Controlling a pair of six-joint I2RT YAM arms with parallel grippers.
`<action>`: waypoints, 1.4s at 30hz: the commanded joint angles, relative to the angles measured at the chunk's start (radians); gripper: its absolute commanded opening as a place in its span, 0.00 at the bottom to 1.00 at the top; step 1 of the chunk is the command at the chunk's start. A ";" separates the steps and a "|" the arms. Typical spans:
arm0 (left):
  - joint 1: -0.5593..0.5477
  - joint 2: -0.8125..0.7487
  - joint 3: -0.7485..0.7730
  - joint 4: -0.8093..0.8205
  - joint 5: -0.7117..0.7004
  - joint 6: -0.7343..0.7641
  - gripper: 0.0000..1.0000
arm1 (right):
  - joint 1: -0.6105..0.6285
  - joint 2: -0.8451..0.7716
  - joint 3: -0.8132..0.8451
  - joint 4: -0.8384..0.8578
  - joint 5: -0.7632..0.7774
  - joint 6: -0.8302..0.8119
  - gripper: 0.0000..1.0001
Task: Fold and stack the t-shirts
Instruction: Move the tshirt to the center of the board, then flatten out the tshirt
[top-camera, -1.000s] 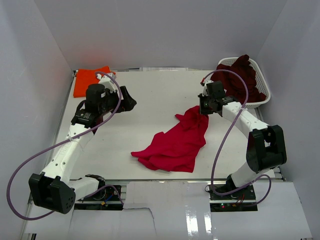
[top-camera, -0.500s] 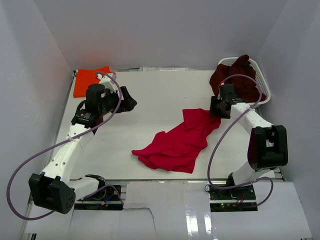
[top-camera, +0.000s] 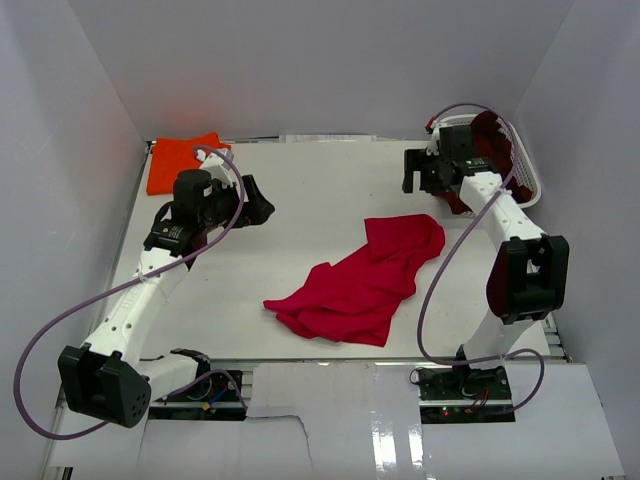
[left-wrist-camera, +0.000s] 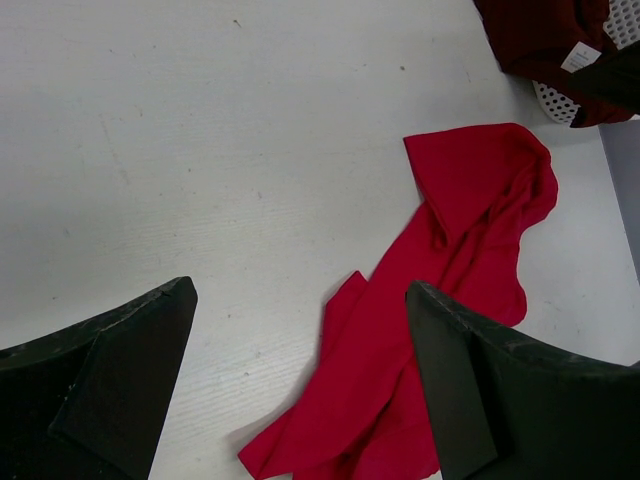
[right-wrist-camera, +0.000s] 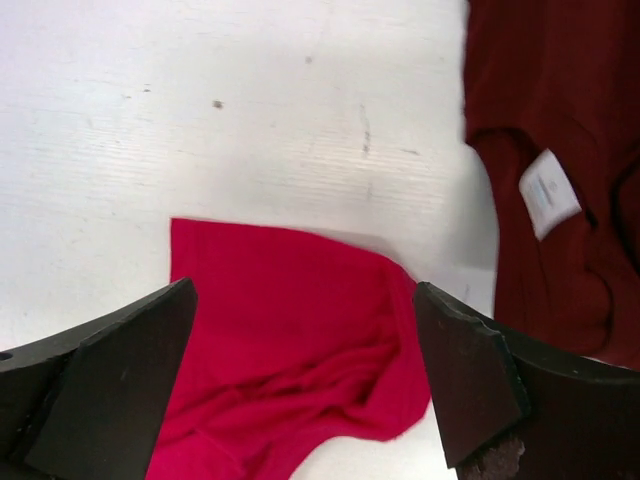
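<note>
Right gripper (top-camera: 413, 172) stood with jaws apart and empty at the upper right of the overhead view, beside the basket (top-camera: 531, 182) holding the maroon t-shirt (top-camera: 492, 140). A grab there could likely snag the lattice or drag the basket. Its arm stretched far up-frame. The left gripper (top-camera: 256, 206), also apart, hovered at left with a bent elbow, below the orange t-shirt (top-camera: 178, 160). In the left wrist view the red t-shirt (left-wrist-camera: 455, 260) lay bunched at lower right, so a pinch might catch several layers. In the right wrist view, maroon cloth and its white tag (right-wrist-camera: 549, 192) filled the right edge.

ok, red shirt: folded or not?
Not folded. The red t-shirt lies crumpled in a long diagonal heap on the table, edges uneven and wrinkled, its near end bunched up.
</note>
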 joint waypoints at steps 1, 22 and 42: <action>-0.004 -0.003 -0.006 0.016 0.011 0.003 0.97 | 0.041 0.093 0.071 -0.078 -0.076 -0.045 0.94; -0.004 0.019 -0.024 0.019 0.002 0.000 0.98 | 0.196 0.372 0.311 -0.164 -0.030 -0.055 0.82; -0.003 0.031 -0.032 0.026 0.003 0.006 0.98 | 0.239 0.464 0.285 -0.148 0.009 -0.089 0.78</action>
